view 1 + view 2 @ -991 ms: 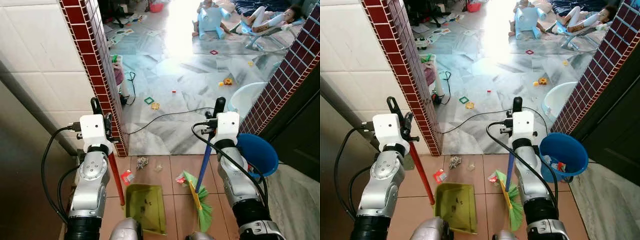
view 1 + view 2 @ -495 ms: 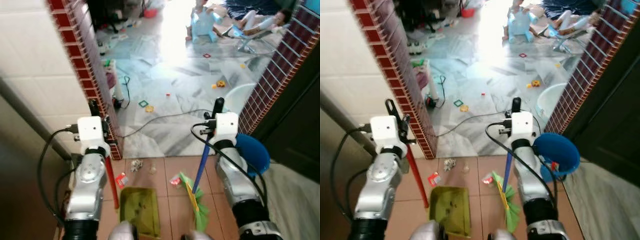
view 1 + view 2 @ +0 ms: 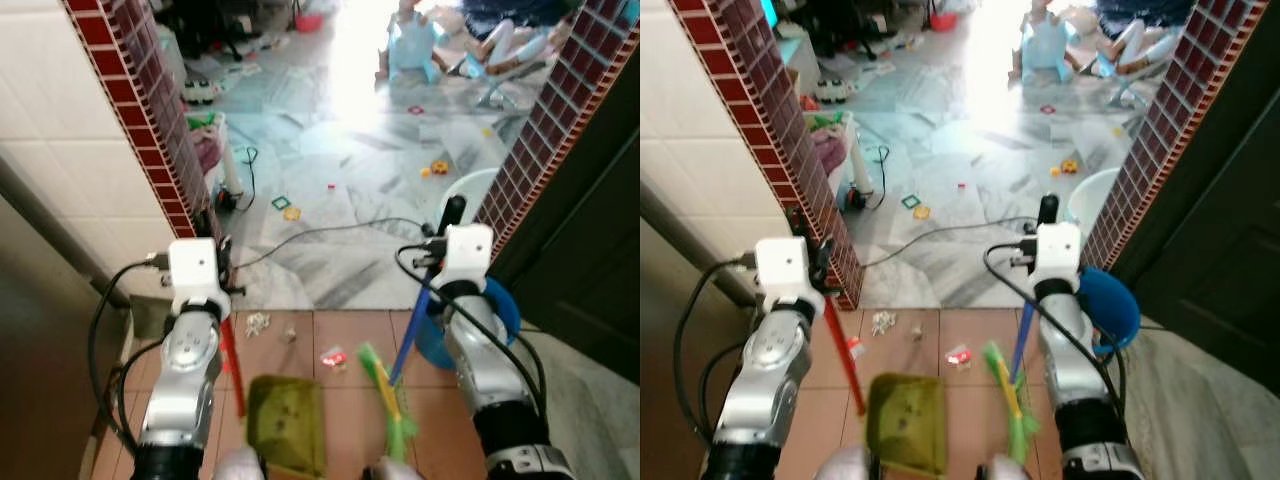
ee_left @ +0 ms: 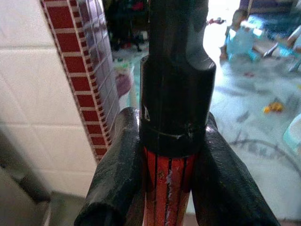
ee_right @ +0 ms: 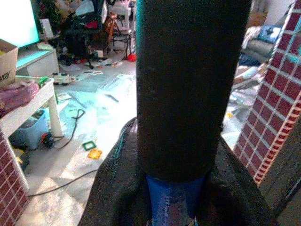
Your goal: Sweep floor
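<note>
My left gripper (image 3: 221,252) is shut on the red handle (image 4: 165,195) of a green dustpan (image 3: 286,424), which rests on the terracotta tiles close to me. My right gripper (image 3: 452,213) is shut on the blue handle (image 3: 409,337) of a broom, just below its black cap (image 5: 190,84). Its green bristles (image 3: 384,389) lie on the floor to the right of the dustpan. A red wrapper (image 3: 332,357) lies just left of the bristles. Crumpled paper (image 3: 257,322) and a small scrap (image 3: 290,335) lie beyond the pan, near the threshold.
A red brick pillar (image 3: 150,110) stands at the left and another (image 3: 545,120) at the right, framing a doorway. A blue bucket (image 3: 502,308) sits behind the right arm. A black cable (image 3: 330,232) crosses the marble floor. Toys, a white tub (image 3: 470,195) and people lie beyond.
The whole view has shifted and blurred, so the camera has moved. Both grippers keep their hold. The dustpan and broom sit much as before relative to the arms.
</note>
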`<state>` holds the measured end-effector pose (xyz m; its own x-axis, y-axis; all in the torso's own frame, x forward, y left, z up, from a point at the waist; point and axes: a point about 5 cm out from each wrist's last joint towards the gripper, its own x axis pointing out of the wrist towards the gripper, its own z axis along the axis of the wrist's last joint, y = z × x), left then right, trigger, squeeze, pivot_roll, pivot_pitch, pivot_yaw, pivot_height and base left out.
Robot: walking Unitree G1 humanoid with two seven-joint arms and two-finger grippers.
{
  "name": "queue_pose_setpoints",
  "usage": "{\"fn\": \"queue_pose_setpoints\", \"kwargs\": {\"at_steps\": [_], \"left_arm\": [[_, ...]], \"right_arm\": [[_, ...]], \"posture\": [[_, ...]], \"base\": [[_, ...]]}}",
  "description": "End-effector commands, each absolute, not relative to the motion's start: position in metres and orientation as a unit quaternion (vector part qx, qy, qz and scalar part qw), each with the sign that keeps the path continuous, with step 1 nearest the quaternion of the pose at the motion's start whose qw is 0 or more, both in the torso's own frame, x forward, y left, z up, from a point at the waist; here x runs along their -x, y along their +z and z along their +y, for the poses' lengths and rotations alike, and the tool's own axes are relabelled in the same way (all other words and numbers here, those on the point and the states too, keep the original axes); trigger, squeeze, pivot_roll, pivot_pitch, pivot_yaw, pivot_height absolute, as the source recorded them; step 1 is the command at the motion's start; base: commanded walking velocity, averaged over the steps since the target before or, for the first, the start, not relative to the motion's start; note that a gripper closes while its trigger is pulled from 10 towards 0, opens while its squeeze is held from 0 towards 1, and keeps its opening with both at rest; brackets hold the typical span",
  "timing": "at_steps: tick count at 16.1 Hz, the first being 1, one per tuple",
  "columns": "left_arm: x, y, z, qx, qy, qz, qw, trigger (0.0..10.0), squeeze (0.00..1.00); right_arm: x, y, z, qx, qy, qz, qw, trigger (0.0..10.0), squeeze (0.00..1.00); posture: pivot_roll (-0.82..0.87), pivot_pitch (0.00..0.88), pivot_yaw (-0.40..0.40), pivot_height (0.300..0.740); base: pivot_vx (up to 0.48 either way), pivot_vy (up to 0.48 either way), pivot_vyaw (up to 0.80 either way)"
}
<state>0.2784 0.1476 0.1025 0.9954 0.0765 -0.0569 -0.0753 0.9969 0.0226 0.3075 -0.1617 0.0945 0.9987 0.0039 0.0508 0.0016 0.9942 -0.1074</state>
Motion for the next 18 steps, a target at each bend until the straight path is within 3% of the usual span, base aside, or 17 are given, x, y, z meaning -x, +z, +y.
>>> {"fn": "queue_pose_setpoints", "kwargs": {"at_steps": [1, 5, 16, 18], "left_arm": [[-0.281, 0.121, 0.157, -0.015, 0.055, -0.011, 0.998, 10.0, 0.0], [-0.274, 0.119, 0.165, -0.009, 0.068, -0.017, 0.997, 10.0, 0.0], [-0.279, 0.121, 0.162, -0.003, 0.064, -0.021, 0.998, 10.0, 0.0], [-0.28, 0.12, 0.164, 0.004, 0.07, -0.015, 0.997, 10.0, 0.0]], "right_arm": [[-0.31, 0.102, -0.154, 0.062, 0.013, -0.039, 0.997, 10.0, 0.0], [-0.318, 0.119, -0.155, 0.061, 0.005, -0.073, 0.995, 10.0, 0.0], [-0.321, 0.123, -0.161, 0.067, -0.001, -0.078, 0.995, 10.0, 0.0], [-0.321, 0.122, -0.162, 0.069, -0.001, -0.074, 0.995, 10.0, 0.0]], "posture": [[-0.01, 0.0, 0.009, 0.74], [-0.01, 0.0, 0.01, 0.74], [-0.03, 0.0, 0.014, 0.74], [-0.03, 0.0, 0.013, 0.74]], "base": [[0.0, 0.0, 0.0], [0.069, 0.0, 0.0], [0.409, 0.0, 0.0], [0.33, 0.349, 0.0]]}}
